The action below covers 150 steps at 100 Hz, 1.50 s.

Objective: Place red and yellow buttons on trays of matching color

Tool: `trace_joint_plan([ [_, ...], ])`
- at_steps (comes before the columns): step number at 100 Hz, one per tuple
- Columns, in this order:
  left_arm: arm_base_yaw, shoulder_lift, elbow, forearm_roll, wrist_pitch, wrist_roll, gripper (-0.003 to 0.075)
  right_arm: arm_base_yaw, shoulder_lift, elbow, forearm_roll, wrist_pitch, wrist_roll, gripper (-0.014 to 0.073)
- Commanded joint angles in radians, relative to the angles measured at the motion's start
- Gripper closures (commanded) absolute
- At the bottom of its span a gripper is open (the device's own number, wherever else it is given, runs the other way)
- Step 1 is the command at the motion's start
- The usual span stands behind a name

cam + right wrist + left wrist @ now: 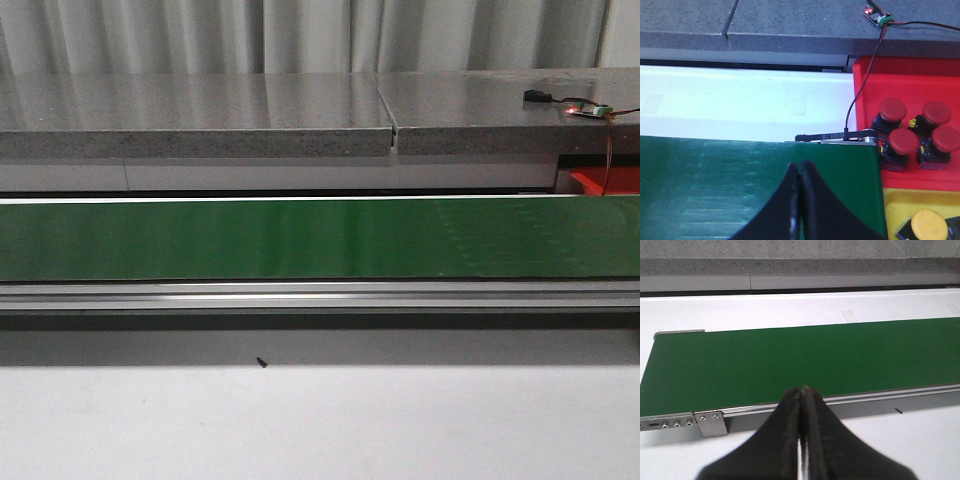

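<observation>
The green conveyor belt (pixel 300 238) stretches ahead of both grippers and carries nothing. Beyond its end, off to the side of the right gripper (pixel 800 200), a red tray (pixel 905 80) holds four red buttons (pixel 903 142); nearer, a yellow button (pixel 929 226) sits on the yellow tray (pixel 895 205). Right gripper and left gripper (pixel 802 430) are pressed together, holding nothing.

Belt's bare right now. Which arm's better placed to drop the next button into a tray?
Right, likely. Its shut tool hangs over the belt end beside the red tray and yellow tray; the left tool sees neither.
</observation>
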Motion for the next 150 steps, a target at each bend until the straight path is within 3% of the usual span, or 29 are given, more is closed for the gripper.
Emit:
trace_joint_plan([
  [1,-0.007,0.006,-0.027,-0.010,-0.080,-0.008,0.0739,0.002,-0.057,0.011,-0.021,-0.085,-0.009,0.0661],
  [125,-0.007,0.006,-0.027,-0.010,-0.080,-0.008,0.0739,-0.027,-0.706,0.531,-0.038,-0.270,-0.001,0.0661],
  [150,-0.007,0.006,-0.027,-0.010,-0.080,-0.008,0.0739,-0.037,-0.763,0.608,-0.039,-0.299,-0.001,0.0661],
])
